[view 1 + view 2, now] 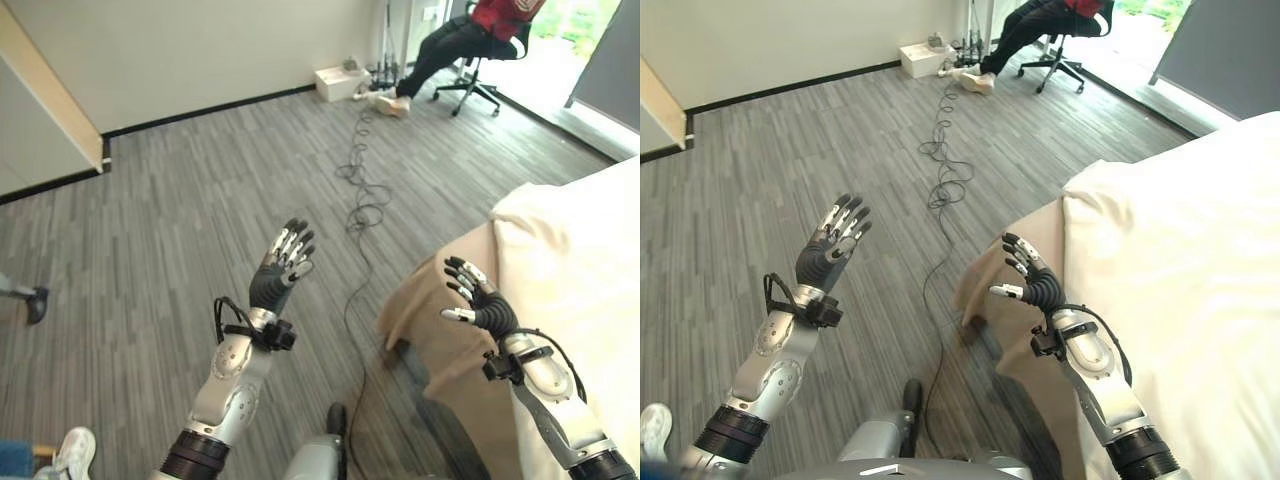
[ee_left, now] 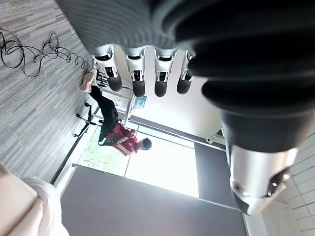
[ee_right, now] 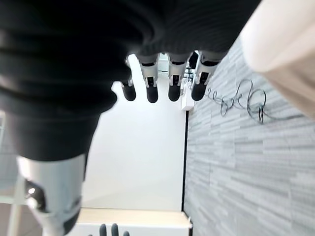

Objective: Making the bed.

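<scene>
The bed (image 1: 1180,260) stands at my right, covered by a cream-white quilt (image 1: 575,260) over a tan sheet (image 1: 440,310) that hangs at its near corner. My right hand (image 1: 482,303) is raised in front of that corner, fingers relaxed and open, holding nothing and apart from the cloth. My left hand (image 1: 280,268) is lifted over the grey plank floor (image 1: 180,220), fingers straight and spread, empty. In the wrist views the left hand's fingers (image 2: 139,78) and the right hand's fingers (image 3: 170,81) both stick out straight with nothing between them.
A black cable (image 1: 362,190) runs in loops across the floor from the far wall to the bed corner. A person (image 1: 455,40) sits on an office chair at the back beside a white box (image 1: 340,82). A sneaker (image 1: 70,452) shows at bottom left.
</scene>
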{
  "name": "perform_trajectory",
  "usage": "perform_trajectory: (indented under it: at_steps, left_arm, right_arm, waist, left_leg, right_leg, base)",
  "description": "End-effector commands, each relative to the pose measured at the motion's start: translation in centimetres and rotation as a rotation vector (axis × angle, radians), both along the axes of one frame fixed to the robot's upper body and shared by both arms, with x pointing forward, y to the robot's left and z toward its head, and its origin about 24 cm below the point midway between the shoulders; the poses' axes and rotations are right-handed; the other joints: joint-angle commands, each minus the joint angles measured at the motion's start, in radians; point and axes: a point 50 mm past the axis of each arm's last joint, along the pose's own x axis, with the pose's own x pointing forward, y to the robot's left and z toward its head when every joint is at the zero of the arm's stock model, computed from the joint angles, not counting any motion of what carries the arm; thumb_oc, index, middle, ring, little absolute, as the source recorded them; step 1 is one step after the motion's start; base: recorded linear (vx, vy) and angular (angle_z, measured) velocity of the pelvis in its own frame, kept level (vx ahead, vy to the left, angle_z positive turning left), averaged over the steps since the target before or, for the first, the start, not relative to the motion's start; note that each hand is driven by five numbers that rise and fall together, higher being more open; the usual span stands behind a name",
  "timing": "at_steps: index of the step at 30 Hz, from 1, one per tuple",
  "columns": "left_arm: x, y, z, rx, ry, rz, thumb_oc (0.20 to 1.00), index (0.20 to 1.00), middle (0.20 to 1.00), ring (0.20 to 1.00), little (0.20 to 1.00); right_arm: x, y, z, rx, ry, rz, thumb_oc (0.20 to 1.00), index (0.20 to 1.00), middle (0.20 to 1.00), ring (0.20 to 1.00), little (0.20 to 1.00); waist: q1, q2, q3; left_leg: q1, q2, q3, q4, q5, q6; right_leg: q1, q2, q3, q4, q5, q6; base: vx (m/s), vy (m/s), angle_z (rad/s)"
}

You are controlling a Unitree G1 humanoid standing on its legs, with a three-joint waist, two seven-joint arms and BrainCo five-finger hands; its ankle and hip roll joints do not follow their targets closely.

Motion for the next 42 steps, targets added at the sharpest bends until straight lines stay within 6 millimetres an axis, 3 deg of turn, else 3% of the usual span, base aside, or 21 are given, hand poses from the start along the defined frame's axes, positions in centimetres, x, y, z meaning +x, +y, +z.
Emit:
perform_trajectory:
  at_steps: [1,4,6,8,9,10,13,15,16,19,22,24,25,26,27,34,35,36,39,40,42]
  left_arm:
    - [0.2,1.1,3.6,0.048,-0.171,0.023,1.0,1.0,1.0,1.0,1.0]
    - [0.2,1.6,4.1,0.08,-0.186,0.043,1.0,1.0,1.0,1.0,1.0]
    - [0.3,1.8,5.3,0.13,-0.235,0.055,1.0,1.0,1.0,1.0,1.0]
    - [0.1,2.4,5.3,0.131,-0.238,0.078,1.0,1.0,1.0,1.0,1.0]
    - [-0.3,2.9,4.8,0.125,-0.224,0.1,1.0,1.0,1.0,1.0,1.0]
    - [-0.6,3.1,4.6,0.127,-0.213,0.103,1.0,1.0,1.0,1.0,1.0]
    - [-0.9,2.9,4.1,0.108,-0.193,0.085,1.0,1.0,1.0,1.0,1.0]
    - [-0.8,2.6,3.9,0.08,-0.184,0.058,1.0,1.0,1.0,1.0,1.0]
    - [-0.7,2.1,3.8,0.06,-0.182,0.036,1.0,1.0,1.0,1.0,1.0]
    - [-0.4,1.4,3.6,0.045,-0.173,0.018,1.0,1.0,1.0,1.0,1.0]
    - [0.0,0.6,3.9,0.022,-0.196,0.01,1.0,1.0,1.0,1.0,1.0]
    - [0.2,0.1,4.3,0.002,-0.219,-0.001,1.0,1.0,1.0,1.0,1.0]
    - [0.2,-0.1,4.7,-0.003,-0.242,-0.005,1.0,1.0,1.0,1.0,1.0]
    - [0.2,-0.1,4.7,-0.003,-0.242,-0.005,1.0,1.0,1.0,1.0,1.0]
    - [0.0,0.4,4.6,-0.009,-0.246,0.01,1.0,1.0,1.0,1.0,1.0]
    - [-0.4,0.5,4.1,0.028,-0.227,-0.024,1.0,1.0,1.0,1.0,1.0]
    - [-0.5,1.2,3.7,0.067,-0.205,0.0,1.0,1.0,1.0,1.0,1.0]
    - [-0.5,1.2,3.7,0.067,-0.205,0.001,1.0,1.0,1.0,1.0,1.0]
    - [-0.7,2.0,3.1,0.106,-0.172,0.03,1.0,1.0,1.0,1.0,1.0]
    - [-0.7,2.0,3.1,0.106,-0.172,0.03,1.0,1.0,1.0,1.0,1.0]
    - [-1.1,2.3,2.5,0.11,-0.142,0.036,1.0,1.0,1.0,1.0,1.0]
  right_arm:
    - [0.8,0.4,2.1,0.03,-0.128,0.008,1.0,1.0,1.0,1.0,1.0]
    - [0.8,0.6,1.7,0.022,-0.112,0.006,1.0,1.0,1.0,1.0,1.0]
    - [0.9,0.4,0.9,0.045,-0.074,-0.019,1.0,1.0,1.0,1.0,1.0]
    - [0.3,0.1,0.2,0.03,-0.039,-0.02,1.0,1.0,1.0,1.0,1.0]
    - [0.1,0.4,-0.4,0.008,-0.02,-0.004,1.0,1.0,1.0,1.0,1.0]
    - [0.1,0.6,-0.5,0.001,-0.014,0.004,1.0,1.0,1.0,1.0,1.0]
    - [-0.2,0.2,-0.5,0.011,-0.007,0.007,1.0,1.0,1.0,1.0,1.0]
    - [-0.3,-0.8,-0.2,-0.009,-0.02,-0.018,1.0,1.0,1.0,1.0,1.0]
    - [-0.5,-1.3,-0.3,-0.025,-0.016,-0.036,1.0,1.0,1.0,1.0,1.0]
    - [-0.7,-1.9,-0.1,-0.037,-0.02,-0.056,1.0,1.0,1.0,1.0,1.0]
    - [-1.3,-2.8,-0.5,-0.033,-0.001,-0.088,1.0,1.0,1.0,1.0,1.0]
    - [-1.6,-3.6,-1.1,-0.046,0.023,-0.12,1.0,1.0,1.0,1.0,1.0]
    - [-1.3,-3.7,-1.3,-0.025,0.028,-0.133,1.0,1.0,1.0,1.0,1.0]
    - [-1.3,-3.7,-1.3,-0.025,0.027,-0.133,1.0,1.0,1.0,1.0,1.0]
    - [-1.1,-3.6,-1.8,-0.01,0.05,-0.132,1.0,1.0,1.0,1.0,1.0]
    - [-1.2,-2.8,-2.7,-0.002,0.089,-0.094,1.0,1.0,1.0,1.0,1.0]
    - [-0.8,-1.5,-2.7,0.03,0.087,-0.054,1.0,1.0,1.0,1.0,1.0]
    - [-0.8,-1.5,-2.6,0.03,0.087,-0.054,1.0,1.0,1.0,1.0,1.0]
    - [-1.2,-1.0,-3.1,0.066,0.108,-0.05,1.0,1.0,1.0,1.0,1.0]
    - [-1.2,-1.0,-3.1,0.066,0.108,-0.049,1.0,1.0,1.0,1.0,1.0]
    - [-1.9,-1.4,-3.5,0.059,0.127,-0.054,1.0,1.0,1.0,1.0,1.0]
  waist:
    - [0.006,-0.036,-0.026]
    - [-0.011,-0.004,-0.007]
    - [-0.045,0.026,0.005]
    - [-0.051,0.014,-0.002]
    - [-0.027,-0.003,-0.011]
    - [-0.02,-0.009,-0.016]
    - [-0.026,-0.022,-0.035]
    - [-0.017,-0.045,-0.023]
    - [-0.018,-0.046,-0.011]
    - [-0.016,-0.051,-0.007]
    - [-0.022,-0.044,-0.027]
    - [-0.043,-0.025,-0.035]
    - [-0.029,-0.021,-0.043]
    - [-0.029,-0.021,-0.045]
    - [-0.015,-0.012,-0.048]
    - [-0.048,0.002,-0.059]
    - [-0.04,0.011,-0.035]
    - [-0.038,0.011,-0.034]
    - [-0.039,0.028,-0.011]
    - [-0.04,0.028,-0.01]
    - [-0.057,0.037,-0.023]
  left_leg:
    - [0.015,0.045,0.017,-0.001,-0.014,-0.018]
    - [0.072,0.075,0.052,-0.018,-0.034,-0.007]
    - [0.169,0.105,0.115,-0.056,-0.063,-0.026]
    - [0.195,0.101,0.141,-0.055,-0.074,-0.044]
    - [0.206,0.097,0.192,-0.048,-0.092,-0.042]
    - [0.208,0.103,0.218,-0.059,-0.09,-0.045]
    - [0.204,0.131,0.236,-0.041,-0.083,-0.072]
    - [0.047,0.241,0.241,0.293,-0.01,-0.138]
    - [0.043,0.258,0.234,0.328,0.005,-0.141]
    - [0.014,0.232,0.175,0.328,0.006,-0.13]
    - [0.033,0.197,0.013,0.125,-0.014,-0.127]
    - [0.087,0.192,-0.021,0.019,0.003,-0.135]
    - [0.091,0.125,-0.169,-0.003,-0.032,-0.14]
    - [0.087,0.126,-0.169,-0.004,-0.029,-0.14]
    - [0.099,0.077,-0.31,-0.029,-0.045,-0.143]
    - [0.157,0.067,-0.158,-0.075,-0.08,-0.071]
    - [0.193,0.068,-0.076,-0.088,-0.09,-0.049]
    - [0.195,0.068,-0.075,-0.088,-0.09,-0.049]
    - [0.236,0.076,0.018,-0.113,-0.095,-0.046]
    - [0.236,0.076,0.017,-0.114,-0.095,-0.046]
    - [0.242,0.074,0.053,-0.141,-0.082,-0.042]
  right_leg:
    - [-0.112,-0.051,-0.038,0.247,0.362,0.182]
    - [-0.199,-0.078,-0.126,0.342,0.38,0.189]
    - [-0.321,-0.17,-0.305,0.254,0.299,0.146]
    - [-0.273,-0.192,-0.429,0.121,0.275,0.122]
    - [-0.234,-0.239,-0.527,0.109,0.311,0.142]
    - [-0.226,-0.246,-0.551,0.089,0.316,0.145]
    - [-0.199,-0.178,-0.501,-0.033,0.25,0.119]
    - [-0.134,-0.12,-0.486,-0.093,0.207,0.048]
    - [-0.121,-0.109,-0.479,-0.095,0.196,0.035]
    - [-0.11,-0.113,-0.435,-0.109,0.194,0.04]
    - [-0.105,-0.112,-0.297,-0.105,0.189,0.067]
    - [-0.104,-0.109,-0.253,-0.111,0.188,0.078]
    - [-0.104,-0.108,-0.17,-0.125,0.196,0.079]
    - [-0.107,-0.108,-0.17,-0.126,0.199,0.08]
    - [-0.118,-0.1,-0.072,-0.128,0.216,0.092]
    - [-0.177,-0.168,0.031,-0.084,0.285,0.174]
    - [-0.269,-0.181,-0.009,0.029,0.367,0.208]
    - [-0.27,-0.18,-0.007,0.033,0.365,0.208]
    - [-0.314,-0.249,-0.271,0.069,0.386,0.181]
    - [-0.313,-0.249,-0.272,0.069,0.386,0.181]
    - [-0.294,-0.268,-0.384,0.08,0.364,0.17]
  base:
    - [0.32,0.089,-0.55]
    - [0.3,0.155,-0.26]
    - [0.36,0.138,-0.54]
    - [0.32,0.024,-0.91]
    - [0.15,-0.038,-0.65]
    - [0.08,-0.097,-0.79]
    - [0.09,-0.248,-0.97]
    - [0.04,-0.303,0.0]
    - [0.0,-0.107,-0.42]
    - [0.04,0.05,-0.76]
    - [0.18,0.136,-1.31]
    - [0.19,0.169,-1.77]
    - [0.13,0.146,-1.15]
    - [0.17,0.209,-1.3]
    - [0.13,0.226,-1.59]
    - [0.12,0.334,-1.27]
    - [0.02,0.273,-1.08]
    - [0.0,0.381,-1.28]
    - [-0.05,0.198,-1.06]
    - [-0.05,0.155,-0.64]
    - [-0.06,0.172,-0.48]
